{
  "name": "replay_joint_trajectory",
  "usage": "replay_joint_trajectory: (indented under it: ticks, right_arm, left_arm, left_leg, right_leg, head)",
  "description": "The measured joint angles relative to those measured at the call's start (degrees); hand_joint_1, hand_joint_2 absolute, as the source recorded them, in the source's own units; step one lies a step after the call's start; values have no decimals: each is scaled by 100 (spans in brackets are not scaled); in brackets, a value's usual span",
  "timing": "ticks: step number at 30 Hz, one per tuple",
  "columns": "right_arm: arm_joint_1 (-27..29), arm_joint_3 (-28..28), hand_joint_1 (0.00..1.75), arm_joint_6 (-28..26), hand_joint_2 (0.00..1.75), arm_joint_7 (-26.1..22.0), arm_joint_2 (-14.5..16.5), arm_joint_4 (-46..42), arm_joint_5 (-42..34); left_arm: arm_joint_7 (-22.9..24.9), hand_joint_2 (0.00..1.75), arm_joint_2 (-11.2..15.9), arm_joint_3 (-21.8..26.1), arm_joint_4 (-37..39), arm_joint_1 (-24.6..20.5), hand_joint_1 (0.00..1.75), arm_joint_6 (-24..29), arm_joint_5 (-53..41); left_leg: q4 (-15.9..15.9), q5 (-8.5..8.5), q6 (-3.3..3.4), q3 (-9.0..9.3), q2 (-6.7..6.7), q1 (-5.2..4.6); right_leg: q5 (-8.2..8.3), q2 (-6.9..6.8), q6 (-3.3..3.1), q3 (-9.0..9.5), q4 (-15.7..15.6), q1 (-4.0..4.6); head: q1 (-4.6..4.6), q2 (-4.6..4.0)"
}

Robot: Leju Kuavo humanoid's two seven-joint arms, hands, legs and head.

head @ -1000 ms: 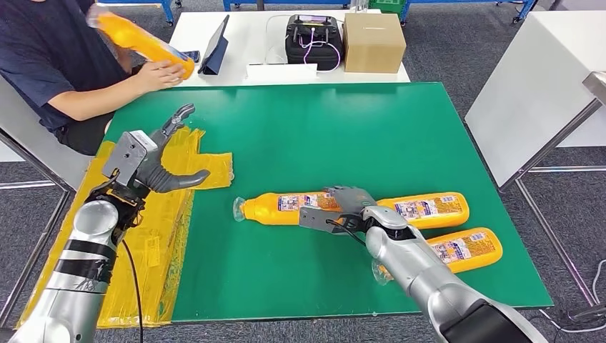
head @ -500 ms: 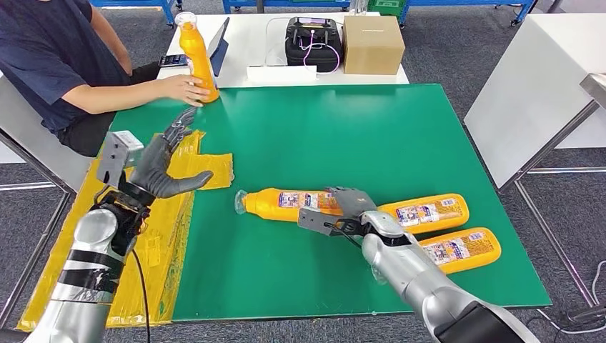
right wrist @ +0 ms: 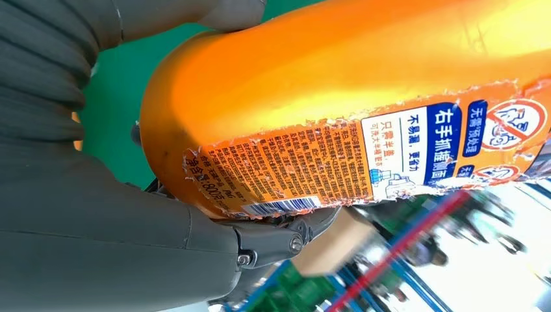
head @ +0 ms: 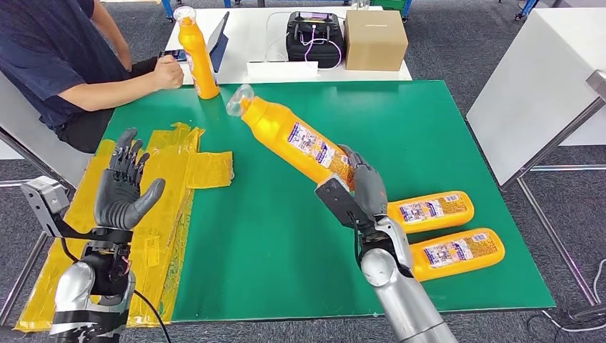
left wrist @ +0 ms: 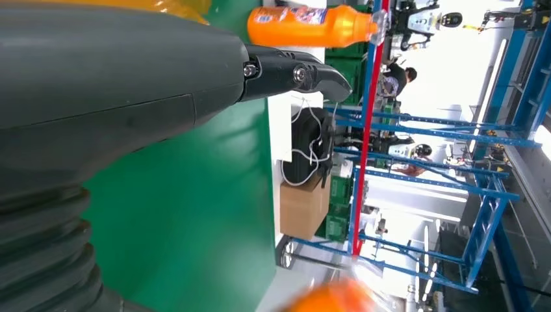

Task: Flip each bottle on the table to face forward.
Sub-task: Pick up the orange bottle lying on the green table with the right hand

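Observation:
My right hand point(head: 363, 187) grips the base of an orange bottle point(head: 293, 136) and holds it tilted above the green table point(head: 400, 114), its clear cap up and to the far left. The right wrist view has this bottle's label point(right wrist: 364, 156) close up. Two more orange bottles lie on their sides at the right, one point(head: 429, 211) behind the other point(head: 457, 253). A fourth orange bottle point(head: 197, 56) stands upright at the far left edge, seen as well in the left wrist view point(left wrist: 312, 26). My left hand point(head: 123, 190) is raised at the left, holding nothing, fingers spread.
A person point(head: 57, 57) sits at the far left, a hand point(head: 169, 73) beside the upright bottle. Yellow plastic sheets point(head: 171, 179) cover the table's left side. Behind, a white table point(head: 264, 43) carries a black case point(head: 311, 34) and a cardboard box point(head: 373, 40).
My right hand has lifted the bottle off the table and tilted it up. The person stood their bottle upright and let it go. My left hand drew back and turned upright.

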Motion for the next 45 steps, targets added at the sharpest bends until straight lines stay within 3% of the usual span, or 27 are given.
replay_joint_trajectory:
  ticks: [9,15,26,33,45]
  right_arm:
    - [519,-1,175,-74,175,-313,84,-1144,-200]
    - [552,214,175,163,175,-309,84,-1284,-343]
    - [607,1006,175,507,175,-254,86,-1249,-281]
    - [589,1519,175,720,175,-187,142,-1074,-315]
    - [423,2005,175,951,175,-208,368,-468,-709]
  left_arm:
    - [855,175,-123,-243,-101,398,0,-542,1667]
    - [934,175,-60,-739,-170,735,0,-982,2532]
    - [519,175,15,-1464,-536,901,0,-932,2065]
    - [325,175,-13,-1593,-692,863,0,-780,1594]
    - [321,175,-126,-1635,-704,772,0,-687,1645]
  left_leg:
    - [0,1,1,1,3,-1]
    - [0,1,0,1,5,0]
    - [-1,1,0,0,5,0]
    - [-1,1,0,1,6,0]
    - [-1,1,0,2,7,0]
  right_leg:
    - [1,1,0,1,-1,-1]
    - [1,1,0,0,0,0]
    - [1,1,0,0,-1,0]
    - [1,1,0,0,0,0]
    - [1,2,0,0,0,0]
  head:
    - [-1,0]
    - [-2,0]
    - [-1,0]
    - [-2,0]
    - [-2,0]
